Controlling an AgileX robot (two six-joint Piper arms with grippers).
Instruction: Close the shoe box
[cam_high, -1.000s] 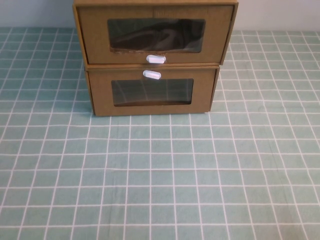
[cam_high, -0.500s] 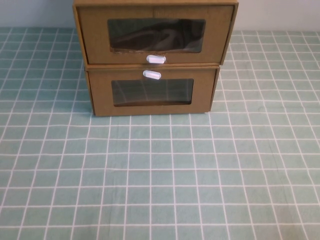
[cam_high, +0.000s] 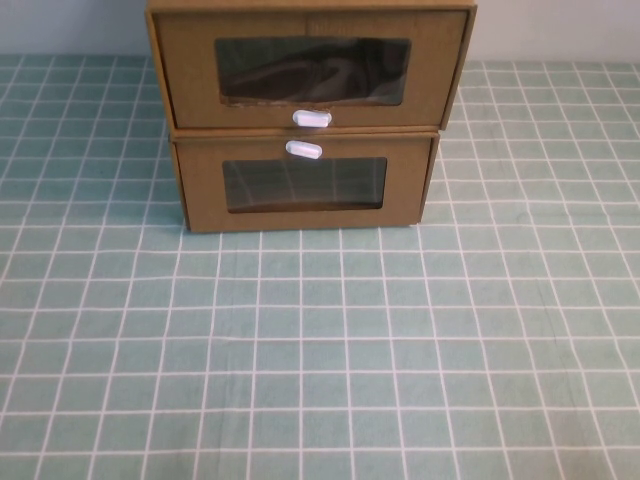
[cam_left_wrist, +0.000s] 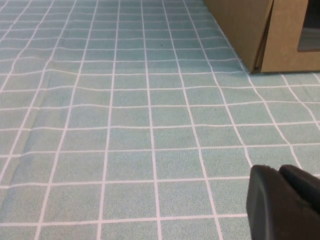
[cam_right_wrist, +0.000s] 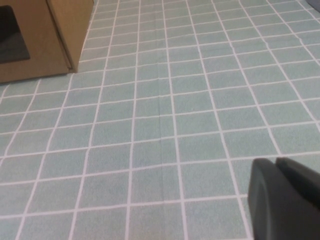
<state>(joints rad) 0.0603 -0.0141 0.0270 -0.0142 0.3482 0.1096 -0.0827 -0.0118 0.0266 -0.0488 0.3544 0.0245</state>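
The shoe box (cam_high: 190, 80) is the upper of two stacked brown cardboard boxes at the back middle of the table. It has a clear window (cam_high: 312, 70) with a white pull tab (cam_high: 311, 118) just below it. How far its drawer stands out cannot be told. Neither gripper shows in the high view. My left gripper (cam_left_wrist: 280, 172) is shut and empty, low over the cloth, near and to the left of the boxes. My right gripper (cam_right_wrist: 275, 162) is shut and empty, low over the cloth, to their right.
The lower box (cam_high: 200, 190) has its white tab (cam_high: 304, 150) above its window and rests on the green checked cloth (cam_high: 320, 350). Its corner shows in the left wrist view (cam_left_wrist: 250, 30) and the right wrist view (cam_right_wrist: 65, 25). A pale wall stands behind.
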